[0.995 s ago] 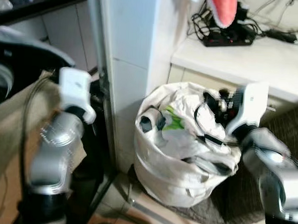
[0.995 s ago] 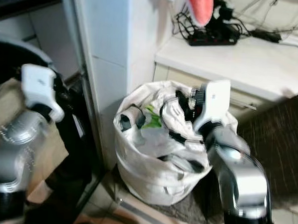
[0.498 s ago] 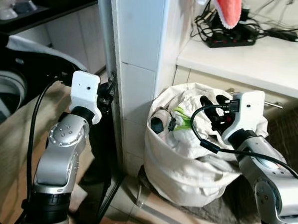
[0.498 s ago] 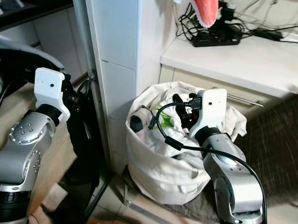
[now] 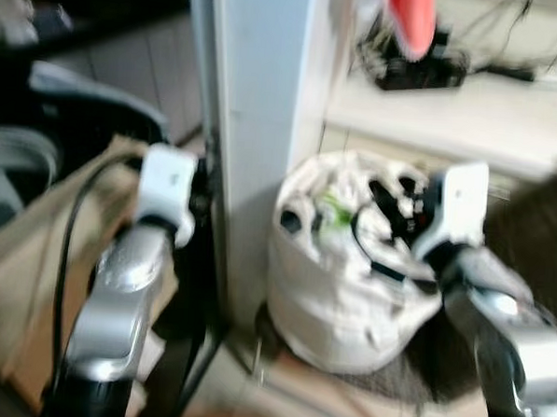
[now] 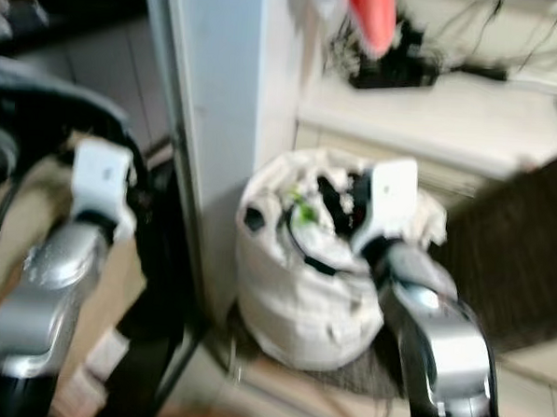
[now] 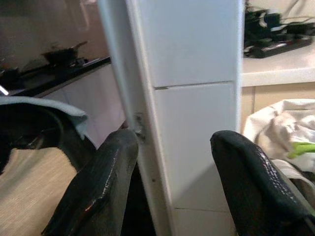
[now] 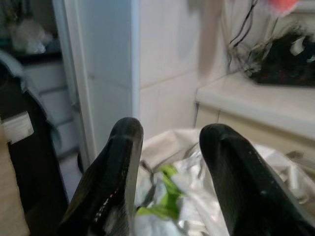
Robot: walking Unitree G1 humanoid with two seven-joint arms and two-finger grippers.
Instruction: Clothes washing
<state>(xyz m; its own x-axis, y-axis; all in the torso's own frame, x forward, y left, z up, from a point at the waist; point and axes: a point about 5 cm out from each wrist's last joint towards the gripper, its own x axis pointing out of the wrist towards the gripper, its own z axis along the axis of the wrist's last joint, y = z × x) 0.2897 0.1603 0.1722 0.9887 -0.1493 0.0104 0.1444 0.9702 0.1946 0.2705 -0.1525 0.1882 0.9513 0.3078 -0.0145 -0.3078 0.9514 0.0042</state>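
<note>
White soft fabric laundry bag [image 5: 341, 268], heaped with pale clothes, sits on brown-covered seat beside white tiled pillar [image 5: 256, 95]. Right gripper [image 8: 167, 172] hovers above it, fingers spread, empty, probably lining up a grab. Left gripper [image 7: 172, 182] spread, facing pillar, idle.

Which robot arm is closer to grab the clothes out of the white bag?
The right one, probably. Its end effector hangs open just over the clothes in the white laundry bag. The left end effector, also open, is over by the white pillar, away from the bag.
</note>
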